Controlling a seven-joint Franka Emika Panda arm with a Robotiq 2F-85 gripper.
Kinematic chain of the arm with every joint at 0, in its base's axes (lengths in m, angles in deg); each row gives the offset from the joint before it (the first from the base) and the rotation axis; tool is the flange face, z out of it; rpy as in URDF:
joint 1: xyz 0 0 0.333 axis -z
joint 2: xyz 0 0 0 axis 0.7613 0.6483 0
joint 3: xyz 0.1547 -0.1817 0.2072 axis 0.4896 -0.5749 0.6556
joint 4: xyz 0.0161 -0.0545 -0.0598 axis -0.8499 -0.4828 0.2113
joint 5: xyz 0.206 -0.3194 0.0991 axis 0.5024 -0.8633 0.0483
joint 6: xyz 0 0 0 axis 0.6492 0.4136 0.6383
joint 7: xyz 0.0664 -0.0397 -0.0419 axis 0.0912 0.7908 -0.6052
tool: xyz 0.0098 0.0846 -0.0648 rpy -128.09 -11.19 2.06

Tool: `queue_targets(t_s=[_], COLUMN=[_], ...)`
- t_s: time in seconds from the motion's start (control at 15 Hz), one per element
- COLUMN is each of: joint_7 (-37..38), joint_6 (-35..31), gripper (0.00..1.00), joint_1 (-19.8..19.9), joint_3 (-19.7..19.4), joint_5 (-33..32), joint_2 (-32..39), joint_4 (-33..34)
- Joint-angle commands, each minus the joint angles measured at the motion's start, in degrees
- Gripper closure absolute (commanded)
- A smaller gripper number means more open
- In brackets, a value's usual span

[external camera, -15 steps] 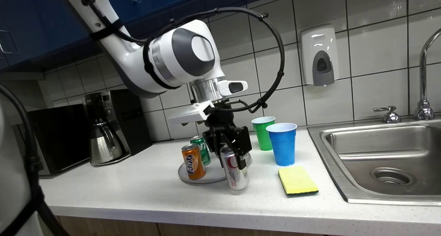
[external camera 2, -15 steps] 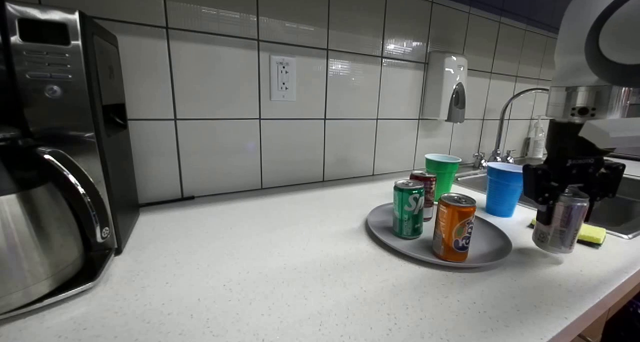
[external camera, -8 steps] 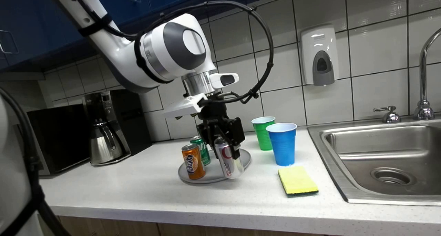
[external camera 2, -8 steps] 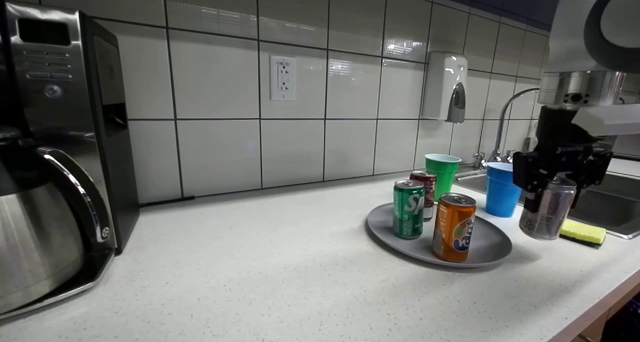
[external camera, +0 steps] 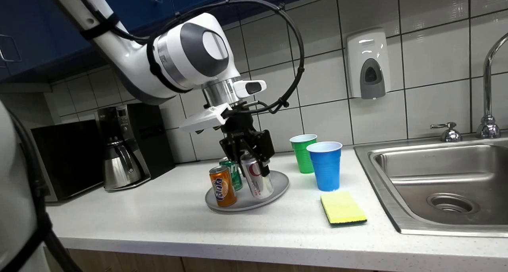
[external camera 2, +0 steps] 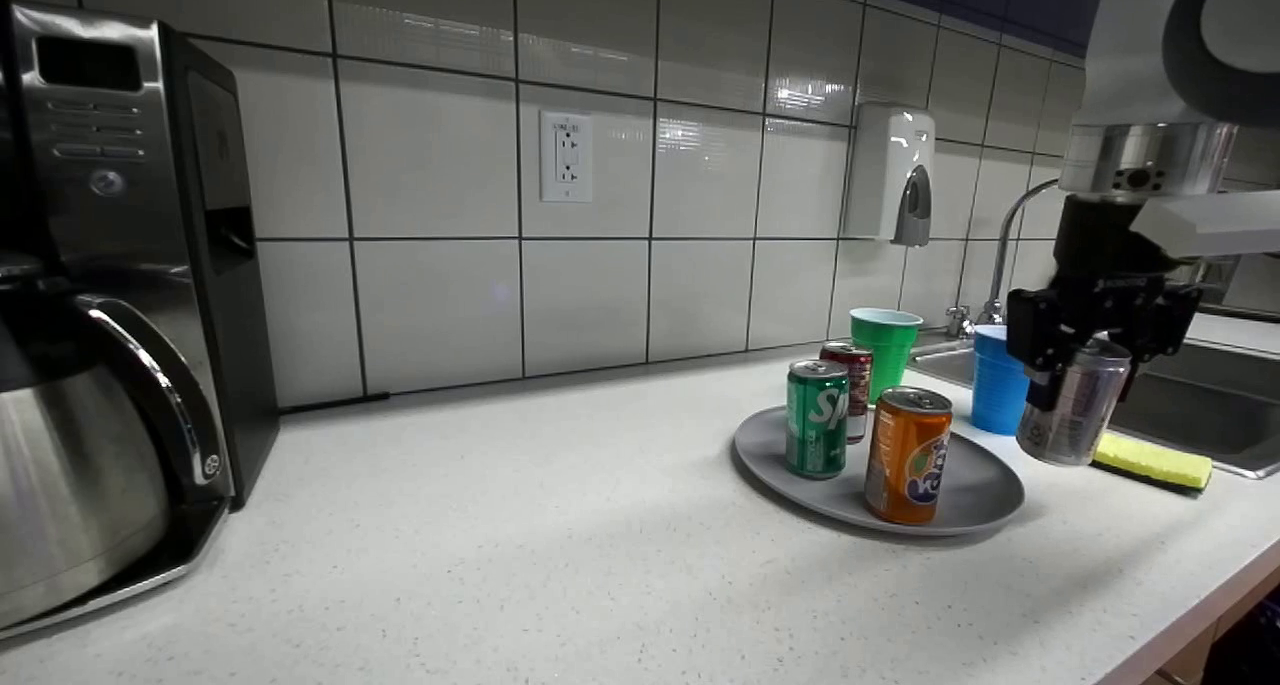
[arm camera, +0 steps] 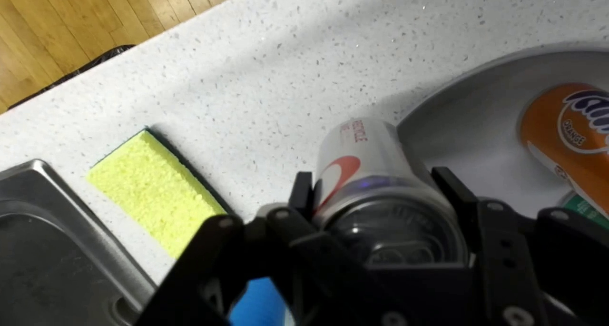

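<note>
My gripper [external camera: 254, 169] is shut on a silver can with red markings [external camera: 258, 186] and holds it tilted, above the counter near the grey plate. In an exterior view the can [external camera 2: 1072, 420] hangs beside the plate's rim [external camera 2: 985, 510]. In the wrist view the can [arm camera: 361, 150] sits between both fingers [arm camera: 373, 188] and overlaps the plate's edge [arm camera: 442, 107]. An orange Fanta can [external camera 2: 908, 455] and a green Sprite can [external camera 2: 816, 420] stand upright on the plate. A dark red can [external camera 2: 852, 385] stands behind the Sprite can, partly hidden.
A blue cup [external camera: 325, 166] and a green cup [external camera: 303, 155] stand behind the gripper's right. A yellow sponge [external camera: 343, 208] lies before them, beside the metal sink [external camera: 381, 184]. A coffee maker [external camera: 137, 145] stands at the left. A soap dispenser [external camera: 367, 61] hangs on the tiled wall.
My gripper has lifted the silver can from near the counter. It has moved leftward in both exterior views, toward the plate. The other cans, plate, cups and sponge have not moved.
</note>
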Motion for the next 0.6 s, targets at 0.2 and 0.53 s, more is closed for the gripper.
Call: queue_targets(t_s=[0.2,0.53], joint_7=[0.0,-0.29], joint_6=[1.25,1.18], gripper=[0.61,0.61], joint_1=[-1.37,-2.68], joint_3=[0.62,0.66], joint_5=[3.19,5.02], joint_2=[1.24,5.42], joint_4=[3.66,7.91])
